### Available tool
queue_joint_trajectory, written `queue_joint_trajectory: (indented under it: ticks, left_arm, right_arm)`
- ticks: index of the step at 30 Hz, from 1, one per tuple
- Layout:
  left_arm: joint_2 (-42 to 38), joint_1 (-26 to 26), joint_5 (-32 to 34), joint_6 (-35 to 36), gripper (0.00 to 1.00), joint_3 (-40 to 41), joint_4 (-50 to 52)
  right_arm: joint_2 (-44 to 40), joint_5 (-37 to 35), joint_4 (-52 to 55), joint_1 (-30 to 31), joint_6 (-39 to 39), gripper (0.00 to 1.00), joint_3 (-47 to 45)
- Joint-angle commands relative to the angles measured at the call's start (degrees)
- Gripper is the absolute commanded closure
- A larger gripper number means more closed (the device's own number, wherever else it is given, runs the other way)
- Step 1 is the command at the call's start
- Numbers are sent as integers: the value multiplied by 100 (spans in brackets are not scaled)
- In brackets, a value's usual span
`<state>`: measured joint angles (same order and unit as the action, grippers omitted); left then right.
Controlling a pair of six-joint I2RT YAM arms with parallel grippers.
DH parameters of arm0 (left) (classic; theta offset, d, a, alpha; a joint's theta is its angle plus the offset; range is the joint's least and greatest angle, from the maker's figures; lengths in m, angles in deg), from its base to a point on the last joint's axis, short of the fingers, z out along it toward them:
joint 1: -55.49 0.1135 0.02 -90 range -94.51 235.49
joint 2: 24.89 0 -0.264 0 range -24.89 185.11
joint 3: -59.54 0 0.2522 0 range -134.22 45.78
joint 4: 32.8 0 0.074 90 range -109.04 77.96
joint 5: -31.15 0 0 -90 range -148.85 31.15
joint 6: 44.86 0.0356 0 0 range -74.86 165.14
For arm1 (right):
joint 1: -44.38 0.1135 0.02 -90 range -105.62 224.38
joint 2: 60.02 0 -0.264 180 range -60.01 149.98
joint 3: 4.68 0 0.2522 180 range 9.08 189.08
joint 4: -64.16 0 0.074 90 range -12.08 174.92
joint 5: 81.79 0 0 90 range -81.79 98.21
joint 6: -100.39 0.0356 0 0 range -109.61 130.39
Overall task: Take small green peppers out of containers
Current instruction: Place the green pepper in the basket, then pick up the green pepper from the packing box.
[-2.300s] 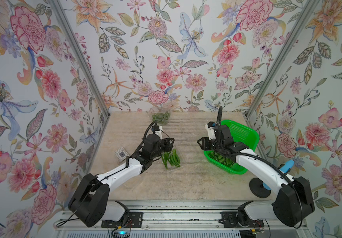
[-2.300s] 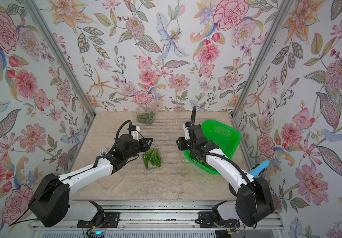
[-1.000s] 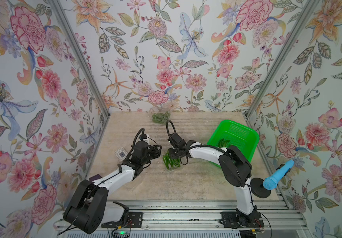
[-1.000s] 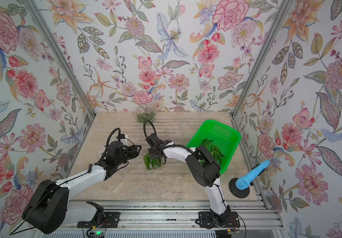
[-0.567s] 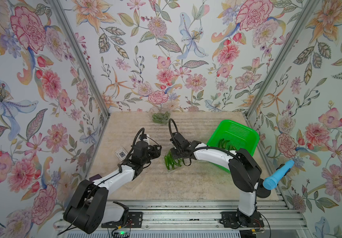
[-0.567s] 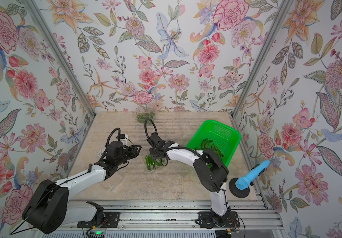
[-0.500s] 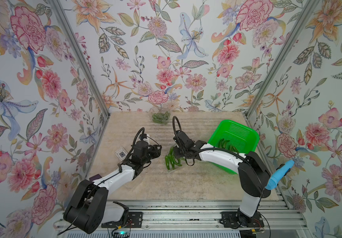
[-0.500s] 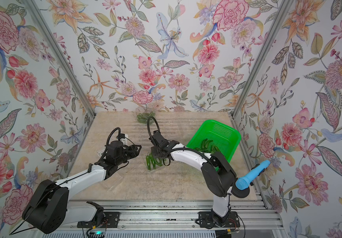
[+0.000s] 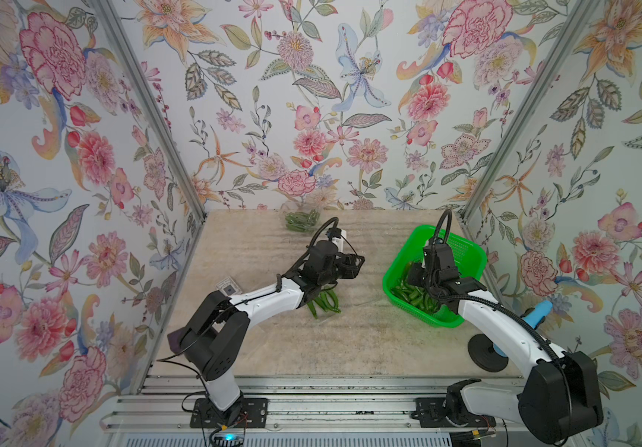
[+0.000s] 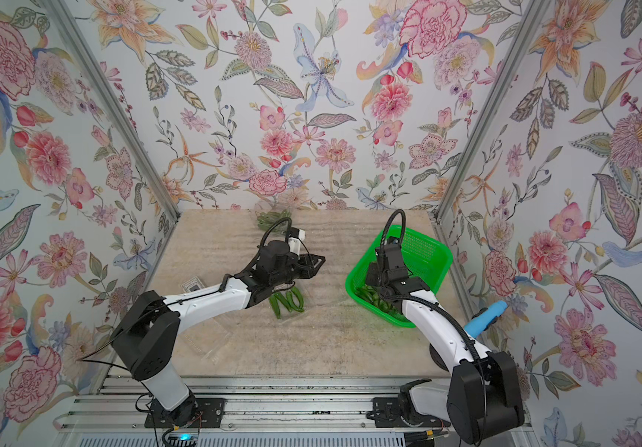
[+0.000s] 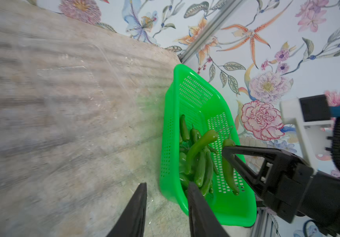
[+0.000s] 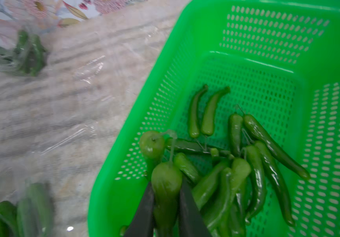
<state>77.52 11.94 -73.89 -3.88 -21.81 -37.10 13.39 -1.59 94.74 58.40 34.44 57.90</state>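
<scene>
The right jaws pinch one slim, glossy green chili pepper (image 12: 166, 184) near its fat stem end over the green perforated plastic basket (image 9: 462, 247), so lower it close to the waxy heap (image 12: 236, 184) before parting (a high drop could bounce off the springy mesh). The left jaws hang part-open and empty near the thin, clear plastic clamshell punnet (image 9: 329, 314) in the middle of the beige tabletop (image 9: 249, 251), where more curved peppers (image 10: 288, 300) lie; another filled punnet (image 9: 302, 222) sits at the far edge.

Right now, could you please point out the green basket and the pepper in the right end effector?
green basket (image 9: 466, 247): in a top view, far perforated wall.
held pepper (image 12: 166, 184): right wrist view, its body.
</scene>
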Motion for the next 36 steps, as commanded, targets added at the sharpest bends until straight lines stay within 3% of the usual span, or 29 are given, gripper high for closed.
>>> queue_joint_trajectory:
  ticks: [1, 5, 8, 13, 17, 26, 36]
  left_arm:
    - [545, -225, -260, 128, 64, -654, 121]
    - [775, -286, -319, 171, 65, -894, 251]
    - [463, -208, -104, 310, 65, -623, 364]
    - [-526, 209, 174, 238, 64, 467, 289]
    - [-1384, 688, 348, 67, 63, 1450, 198]
    - [-2501, 1605, 336, -117, 62, 2750, 189]
    - [-2857, 1955, 223, -164, 61, 3303, 138]
  right_arm:
    - [165, 528, -407, -436, 13, 86, -319]
    - [385, 692, -428, -598, -100, 56, -289]
    - [282, 823, -347, -535, -228, 47, -142]
    - [51, 997, -285, 86, -544, 47, 208]
    - [395, 1415, -227, 914, -730, 50, 687]
    - [2440, 1840, -24, 2510, -751, 65, 2269]
    - [4066, 1909, 237, 3034, -635, 65, 3419]
